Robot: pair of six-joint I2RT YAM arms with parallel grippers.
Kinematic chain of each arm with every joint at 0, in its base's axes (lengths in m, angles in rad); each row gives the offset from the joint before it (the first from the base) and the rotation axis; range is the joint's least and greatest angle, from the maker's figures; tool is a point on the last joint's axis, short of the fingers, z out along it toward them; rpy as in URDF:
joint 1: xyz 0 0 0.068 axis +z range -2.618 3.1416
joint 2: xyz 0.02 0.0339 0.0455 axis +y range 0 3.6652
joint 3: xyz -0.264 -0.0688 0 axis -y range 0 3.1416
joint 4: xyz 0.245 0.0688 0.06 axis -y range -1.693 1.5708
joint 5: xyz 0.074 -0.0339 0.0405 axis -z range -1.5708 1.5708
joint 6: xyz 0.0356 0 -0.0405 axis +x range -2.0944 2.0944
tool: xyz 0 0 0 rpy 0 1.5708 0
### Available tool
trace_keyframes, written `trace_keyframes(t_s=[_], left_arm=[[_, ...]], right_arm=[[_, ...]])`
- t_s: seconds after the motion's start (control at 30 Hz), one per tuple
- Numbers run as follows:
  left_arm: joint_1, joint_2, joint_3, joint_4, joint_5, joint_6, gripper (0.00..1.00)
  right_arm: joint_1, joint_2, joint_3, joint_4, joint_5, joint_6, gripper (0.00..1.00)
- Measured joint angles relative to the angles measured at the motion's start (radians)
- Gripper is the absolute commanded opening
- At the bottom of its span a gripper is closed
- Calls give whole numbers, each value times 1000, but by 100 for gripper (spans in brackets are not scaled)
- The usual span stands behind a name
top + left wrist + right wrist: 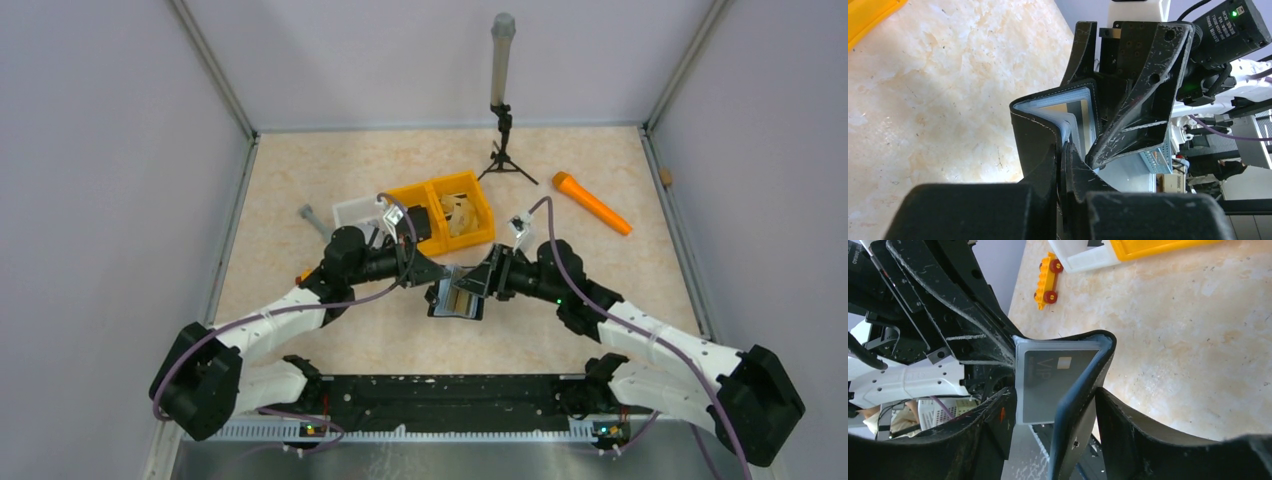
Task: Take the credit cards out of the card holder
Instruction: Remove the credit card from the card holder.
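The left gripper is clenching one stitched black flap of the card holder over the marbled table. The right gripper is straddling the other flap, jaws released. A glossy grey credit card is sitting in its clear sleeve.

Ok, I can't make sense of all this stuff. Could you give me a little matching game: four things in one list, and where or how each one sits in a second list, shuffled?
Things
1. card holder
2. orange stick
3. yellow bin
4. tripod stand

Places
A. standing upright at the far edge of the table
B. lying flat, far right
C. opened up, mid-table
D. left of centre, beyond the left arm

Pairs: 1-C, 2-B, 3-D, 4-A
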Motion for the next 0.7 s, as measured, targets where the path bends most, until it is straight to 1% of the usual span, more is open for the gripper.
trace_keyframes(t_s=[0.17, 0.27, 0.37, 0.5, 0.57, 0.63, 0.7], left_arm=[[7, -20, -4, -6, -3, 0, 0], [8, -30, -7, -6, -3, 0, 0], [8, -31, -9, -2, -2, -8, 0], [10, -31, -9, 2, -2, -19, 0], [13, -31, -9, 0, -2, -22, 0], [20, -35, -11, 0, -2, -23, 0], [34, -46, -21, -2, -2, -23, 0]], right_arm=[[-5, -48, -32, 18, 5, 2, 67], [-6, -55, -43, 37, 3, 3, 75], [-6, -51, -43, 51, 0, 5, 76], [-6, -35, -43, 67, 0, 8, 64], [-6, -33, -43, 66, 0, 9, 54], [-6, -33, -43, 63, 3, 10, 38], [-6, -35, -43, 56, 8, 6, 18]])
